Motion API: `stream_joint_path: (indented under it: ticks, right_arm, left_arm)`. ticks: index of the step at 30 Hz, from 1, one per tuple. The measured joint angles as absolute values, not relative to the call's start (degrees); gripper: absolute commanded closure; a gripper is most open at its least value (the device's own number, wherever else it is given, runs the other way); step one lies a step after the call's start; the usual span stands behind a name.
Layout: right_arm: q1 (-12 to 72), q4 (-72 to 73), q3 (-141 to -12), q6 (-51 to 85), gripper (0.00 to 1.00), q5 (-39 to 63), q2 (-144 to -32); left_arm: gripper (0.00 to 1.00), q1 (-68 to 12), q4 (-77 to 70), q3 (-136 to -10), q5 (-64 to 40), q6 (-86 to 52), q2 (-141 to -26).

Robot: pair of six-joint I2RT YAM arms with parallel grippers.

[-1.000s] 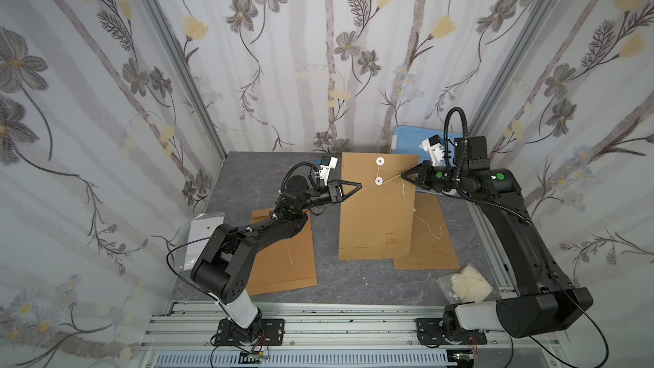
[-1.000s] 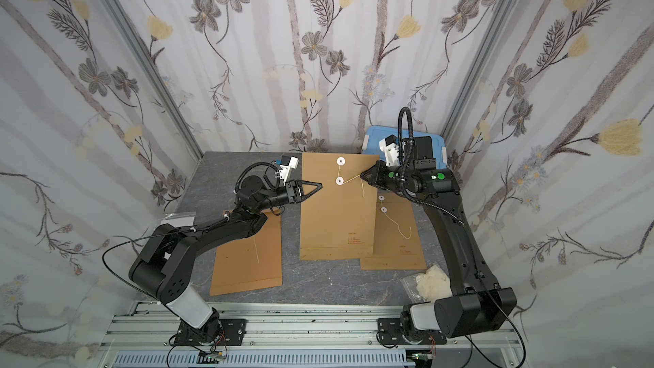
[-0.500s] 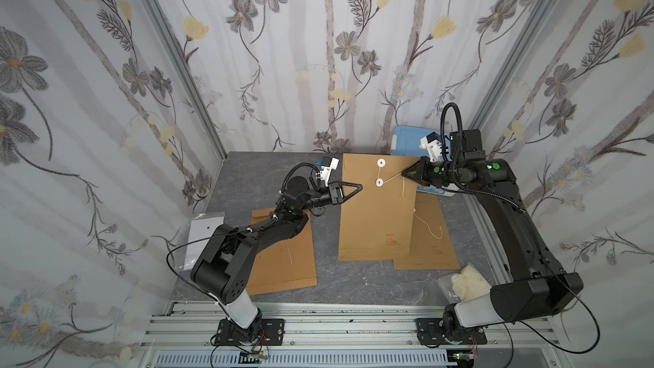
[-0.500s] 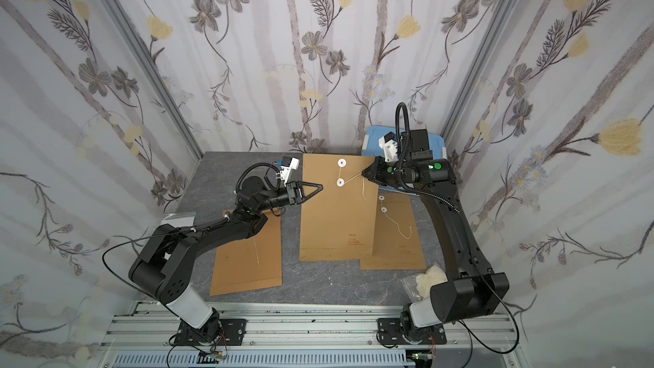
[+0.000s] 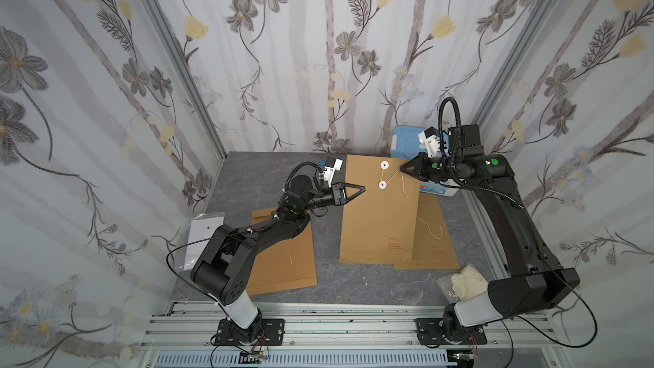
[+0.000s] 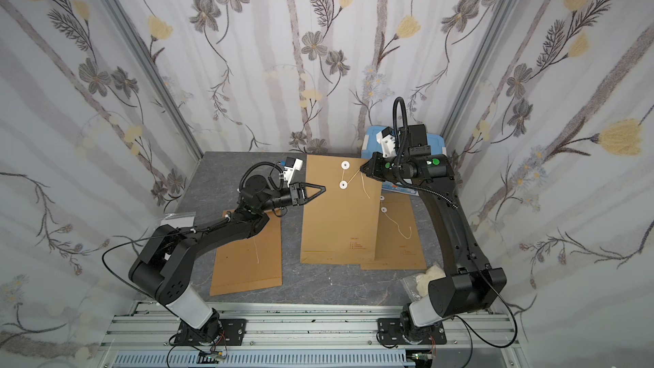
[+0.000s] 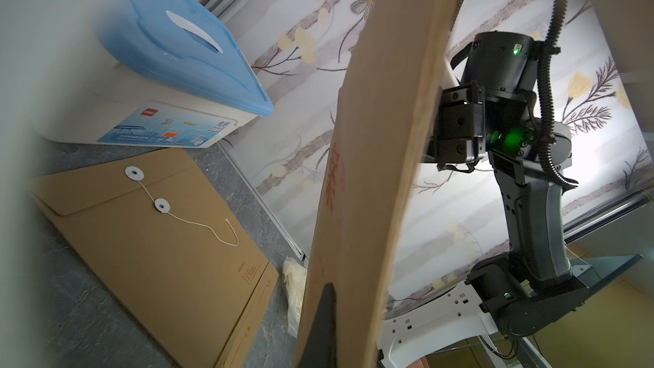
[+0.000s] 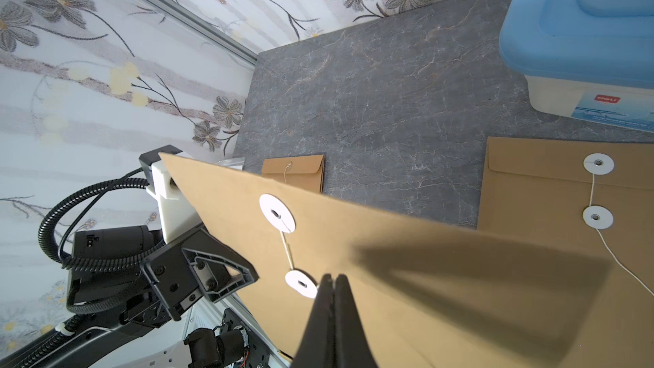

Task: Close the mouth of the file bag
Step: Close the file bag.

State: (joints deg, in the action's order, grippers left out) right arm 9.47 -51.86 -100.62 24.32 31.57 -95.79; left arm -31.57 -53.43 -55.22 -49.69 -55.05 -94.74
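Observation:
The file bag [image 5: 375, 228] [image 6: 336, 228] is a brown kraft envelope with two white discs on its flap end, which is raised off the table. My left gripper [image 5: 361, 188] [image 6: 322, 188] is shut on its left edge; in the left wrist view the file bag [image 7: 371, 171] runs edge-on past one dark finger [image 7: 323, 327]. A white string [image 8: 287, 249] links the upper disc [image 5: 384, 165] and lower disc [image 5: 382, 185], then runs taut to my right gripper [image 5: 401, 170] [image 6: 361, 169], which is shut on it. In the right wrist view the right gripper [image 8: 333, 277] sits beside the lower disc [image 8: 301, 284].
A second brown envelope [image 5: 433, 238] lies partly under the held one, and a third [image 5: 283, 260] lies under the left arm. A blue-lidded box [image 5: 407, 139] stands at the back right. A clear bag of white stuff [image 5: 463, 279] lies front right, a clear sleeve [image 5: 203, 238] at the left edge.
My right gripper has moved a little to the left, towards the discs, with the string still in it. The left gripper has kept its hold on the bag's edge.

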Motion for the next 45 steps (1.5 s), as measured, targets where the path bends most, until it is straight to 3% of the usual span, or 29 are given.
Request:
stream_joint_path:
  ticks: [32,45]
  right_arm:
    - [22.2,-53.5,-107.4,25.2,1.00,29.7,-102.7]
    - [23.2,-44.3,-93.4,29.1,1.00,31.8,-95.9]
  left_arm:
    - [1.00,-32.9,-48.1,-57.5,-50.4,-51.3,-94.6]
    - [1.00,-32.7,-49.0,-57.8,-50.4,-53.0,-95.3]
